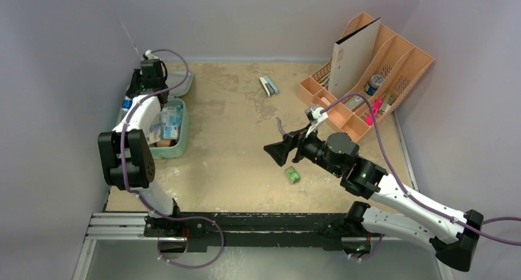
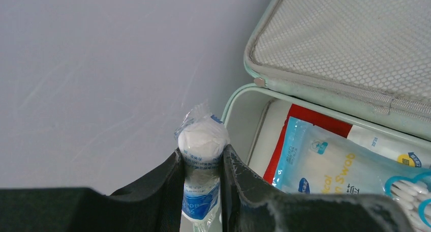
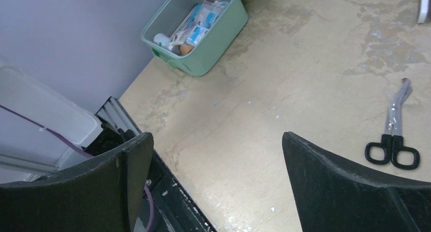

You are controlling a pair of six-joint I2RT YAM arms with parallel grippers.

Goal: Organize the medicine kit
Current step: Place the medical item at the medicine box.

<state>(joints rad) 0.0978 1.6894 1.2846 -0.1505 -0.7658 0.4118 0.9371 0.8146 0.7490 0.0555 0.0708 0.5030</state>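
**Medicine kit** (image 1: 167,152): lid open, at the worktop's left edge, towards the far corner.
**Left gripper** (image 2: 202,163): at the kit's wall-side corner, fingers clamped on a plastic-wrapped white roll (image 2: 202,139).
**Right gripper** (image 3: 216,140): fingers wide apart and empty, over mid-worktop, with scissors (image 3: 394,135) lying nearby.

The mint-green clamshell case (image 2: 239,97) had a grey lid lining (image 2: 345,33) patterned in fine honeycomb mesh. A pale blue plastic packet (image 2: 325,166) bore darker blue lettering, and a flat red item (image 2: 317,117) showed beside it. The white gauze roll in clear wrap (image 2: 202,140) carried a blue label. The bent scissors (image 3: 393,130) were silver with black handles. The tabletop (image 1: 233,139) was mottled beige, the slotted plastic organizer (image 1: 413,58) peach-orange, and a small box (image 1: 292,175) green.
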